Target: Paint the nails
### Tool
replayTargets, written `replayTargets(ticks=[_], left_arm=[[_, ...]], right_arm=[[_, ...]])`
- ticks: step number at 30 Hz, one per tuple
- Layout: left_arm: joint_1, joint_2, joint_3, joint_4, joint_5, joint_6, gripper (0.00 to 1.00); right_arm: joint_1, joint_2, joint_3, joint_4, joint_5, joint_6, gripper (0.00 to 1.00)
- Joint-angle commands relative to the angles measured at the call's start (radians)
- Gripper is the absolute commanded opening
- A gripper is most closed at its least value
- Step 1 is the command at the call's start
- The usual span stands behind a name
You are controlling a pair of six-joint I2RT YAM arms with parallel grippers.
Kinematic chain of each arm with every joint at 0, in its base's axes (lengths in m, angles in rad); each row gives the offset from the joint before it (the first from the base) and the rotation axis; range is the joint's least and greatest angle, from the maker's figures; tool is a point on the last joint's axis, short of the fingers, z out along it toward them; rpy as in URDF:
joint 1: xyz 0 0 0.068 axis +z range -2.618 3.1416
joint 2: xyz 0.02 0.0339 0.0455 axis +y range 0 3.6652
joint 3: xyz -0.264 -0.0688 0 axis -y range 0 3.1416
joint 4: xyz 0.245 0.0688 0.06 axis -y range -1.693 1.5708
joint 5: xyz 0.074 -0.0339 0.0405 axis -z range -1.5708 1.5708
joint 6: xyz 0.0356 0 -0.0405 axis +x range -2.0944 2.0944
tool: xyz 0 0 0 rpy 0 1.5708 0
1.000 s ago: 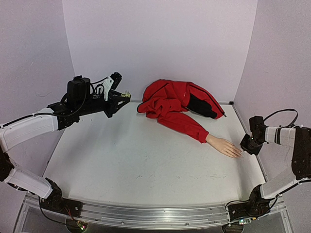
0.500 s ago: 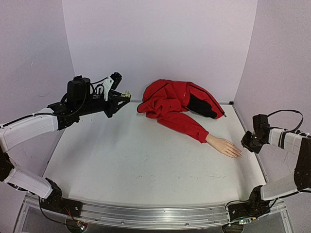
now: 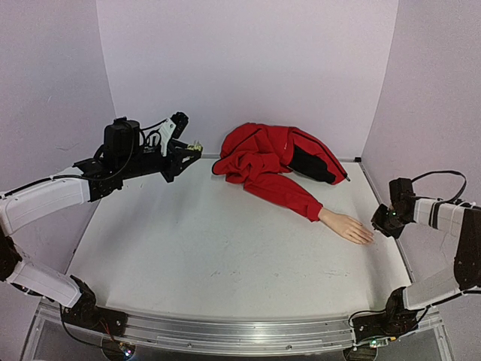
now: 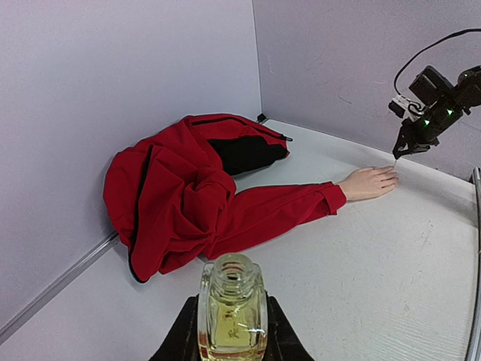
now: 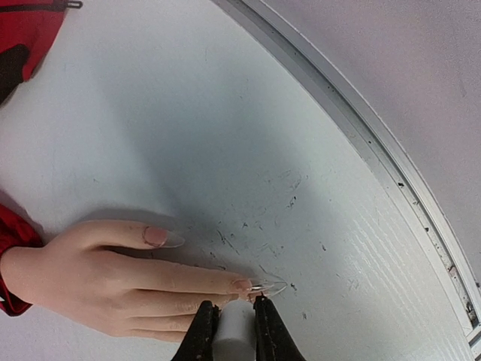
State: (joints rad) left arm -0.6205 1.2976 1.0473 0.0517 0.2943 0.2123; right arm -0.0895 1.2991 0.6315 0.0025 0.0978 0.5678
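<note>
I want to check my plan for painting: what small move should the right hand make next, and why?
Probably a short stroke along the nail just ahead of it. The right hand is shut on a white applicator, whose end sits right at that fingertip of the mannequin hand, so this nail looks the nearest to paint.

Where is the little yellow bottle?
In the top view, the bottle is clamped in the left gripper, raised near the back wall, left of the red jacket.

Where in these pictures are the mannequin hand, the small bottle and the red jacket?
mannequin hand (image 3: 347,227), top external view, back of the hand.
small bottle (image 4: 231,320), left wrist view, its clear yellowish body.
red jacket (image 4: 169,195), left wrist view, bunched body fabric.
</note>
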Motion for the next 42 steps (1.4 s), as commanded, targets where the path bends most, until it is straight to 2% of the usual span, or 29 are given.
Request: replayTargets(ticks=[1, 19, 42], left_arm=[[0.006, -0.032, 0.022, 0.051, 0.017, 0.005, 0.00], [0.007, -0.029, 0.022, 0.051, 0.012, 0.011, 0.00], [0.007, -0.029, 0.019, 0.050, 0.002, 0.016, 0.00]], right_arm=[[-0.004, 0.013, 0.011, 0.016, 0.007, -0.013, 0.00], [-0.004, 0.040, 0.020, 0.014, 0.021, -0.007, 0.00], [-0.004, 0.070, 0.038, -0.002, 0.126, 0.034, 0.00]])
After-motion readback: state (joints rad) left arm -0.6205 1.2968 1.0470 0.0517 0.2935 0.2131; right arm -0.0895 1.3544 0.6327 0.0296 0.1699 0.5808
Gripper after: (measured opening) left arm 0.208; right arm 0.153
